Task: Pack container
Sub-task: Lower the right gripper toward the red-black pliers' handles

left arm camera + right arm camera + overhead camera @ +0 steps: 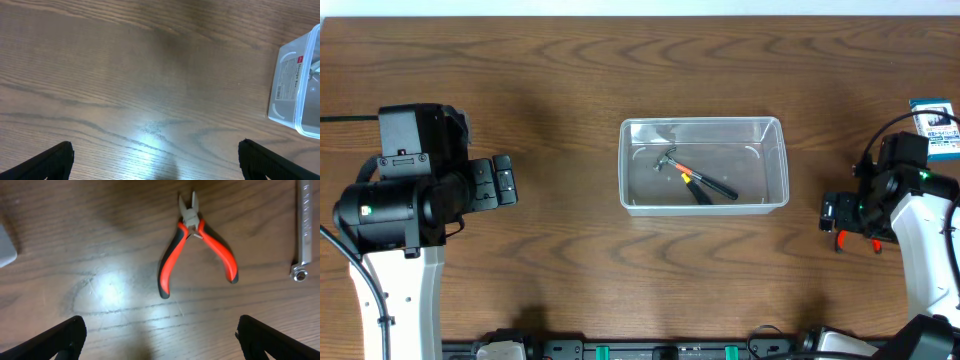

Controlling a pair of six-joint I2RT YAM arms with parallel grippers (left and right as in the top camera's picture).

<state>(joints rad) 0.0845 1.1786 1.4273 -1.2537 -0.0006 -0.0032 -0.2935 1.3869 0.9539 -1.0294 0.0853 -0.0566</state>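
My right gripper (160, 330), jaws spread wide, hangs over red-handled pliers (192, 224), a steel tool (303, 225) near; my left gripper (155, 150) gapes too. Mid-table lies the clear container (703, 123), long axis left to right, a hammer (695, 172) inside. Far right, a blue-and-white box (937, 125).

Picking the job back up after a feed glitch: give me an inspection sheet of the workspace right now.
Surface: wood-grain table, glare under both wrist cameras.
Job's things: clear container mid-table holding a hammer and a black-handled tool; pliers on the table below the right gripper.
Clutter: blue-and-white box far right; metal tool beside the pliers.
Grippers: left gripper open, empty; right gripper open, empty.
Cables: black cable at left arm; thin cable at right arm.
Surroundings: pale strip beyond far edge.
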